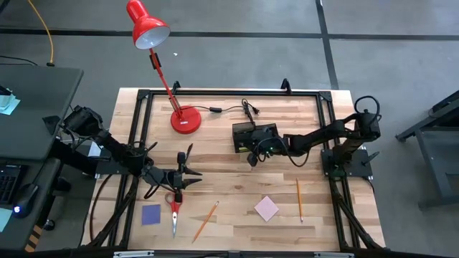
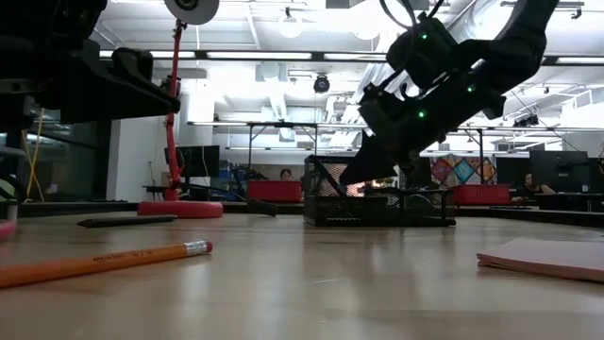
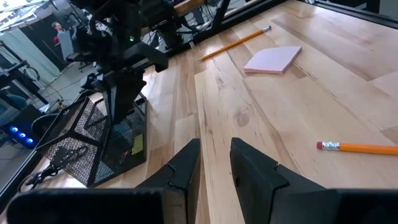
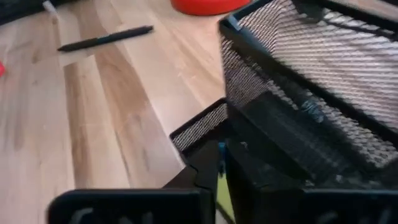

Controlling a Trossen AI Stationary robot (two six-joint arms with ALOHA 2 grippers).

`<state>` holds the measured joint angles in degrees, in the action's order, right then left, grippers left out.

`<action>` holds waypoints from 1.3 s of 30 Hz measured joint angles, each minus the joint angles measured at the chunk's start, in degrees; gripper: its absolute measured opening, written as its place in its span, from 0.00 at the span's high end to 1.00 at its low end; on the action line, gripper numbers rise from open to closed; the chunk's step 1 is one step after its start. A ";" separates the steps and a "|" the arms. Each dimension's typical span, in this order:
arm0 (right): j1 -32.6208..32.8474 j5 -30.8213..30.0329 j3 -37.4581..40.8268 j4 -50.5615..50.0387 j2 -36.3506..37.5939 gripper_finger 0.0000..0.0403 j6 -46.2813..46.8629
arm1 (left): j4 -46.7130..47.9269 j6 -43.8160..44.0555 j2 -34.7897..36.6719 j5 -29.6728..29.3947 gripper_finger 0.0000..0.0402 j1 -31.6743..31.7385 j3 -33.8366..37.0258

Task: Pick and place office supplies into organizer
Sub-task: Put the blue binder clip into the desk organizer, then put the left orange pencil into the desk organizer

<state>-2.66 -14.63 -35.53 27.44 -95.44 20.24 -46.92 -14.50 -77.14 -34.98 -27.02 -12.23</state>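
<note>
The right gripper [image 1: 252, 159], jaws nearly closed with something yellowish possibly between them, is hovering at the black mesh organizer's [image 1: 267, 131] seven-o'clock corner, its fingertips inside; the left gripper [image 1: 188, 174], jaws part-open and empty, is waiting.

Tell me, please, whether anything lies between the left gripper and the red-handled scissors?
Nothing visible does. The left gripper hovers right beside the scissors on bare wood, with the pencil and the blue pad lying off to either side.

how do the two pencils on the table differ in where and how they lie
The left pencil lies slanted, beside the scissors near the front edge. The right pencil lies nearly straight front to back, just right of the pink pad. The left pencil sits nearer the left gripper, the right pencil nearer the right arm's side. Both are orange-yellow, flat on the wood, outside the organizer.
</note>
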 joint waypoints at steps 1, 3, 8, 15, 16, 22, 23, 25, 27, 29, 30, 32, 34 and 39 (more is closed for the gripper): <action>0.00 -0.35 0.00 0.02 0.00 0.91 0.28 | 0.00 0.03 0.00 0.02 0.80 0.00 0.00; 0.00 -1.50 0.00 -0.06 0.00 0.85 0.29 | 0.00 0.23 0.00 0.00 0.80 0.00 0.00; 0.04 -1.70 0.00 0.01 0.00 0.73 0.48 | 0.02 0.44 0.00 0.00 0.80 0.02 0.00; 4.34 -0.47 0.00 1.47 0.13 0.67 -1.08 | 0.49 0.86 0.00 0.02 0.80 0.00 0.00; 5.48 -0.91 0.00 1.47 0.20 0.67 -0.98 | 0.55 0.93 -0.02 0.02 0.80 0.00 0.00; 15.53 -6.63 0.00 0.07 0.20 0.67 3.25 | 0.56 2.15 0.00 0.02 0.80 0.01 0.00; 17.47 -9.06 0.00 -0.22 0.20 0.67 3.75 | 0.54 2.37 0.00 0.01 0.80 0.01 0.00; 21.17 -14.47 0.02 -0.20 0.22 0.67 5.02 | 0.52 2.58 0.00 -0.03 0.80 0.00 0.00; 24.48 -20.68 0.02 -0.24 0.24 0.67 6.61 | 0.44 2.60 0.00 -0.22 0.80 0.00 0.00; 27.54 -26.85 0.02 -0.55 0.24 0.67 8.65 | 0.44 2.84 -0.02 -0.22 0.80 0.02 0.00; 28.87 -29.46 0.02 -1.04 0.24 0.67 9.91 | 0.44 2.98 0.00 -0.22 0.80 0.00 0.00; 31.19 -33.37 0.02 -2.16 0.24 0.67 11.97 | 0.44 3.04 0.00 -0.22 0.80 0.00 0.00; 33.04 -35.96 0.02 -4.35 0.28 0.67 14.40 | 0.44 3.09 0.00 -0.21 0.80 0.01 0.00; 37.68 -41.85 0.02 -11.41 0.28 0.67 24.97 | 0.44 3.17 -0.01 -0.21 0.80 0.02 0.00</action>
<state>35.02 -56.48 -35.51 16.03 -95.15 45.21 -46.48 -11.33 -77.15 -35.19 -27.00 -12.23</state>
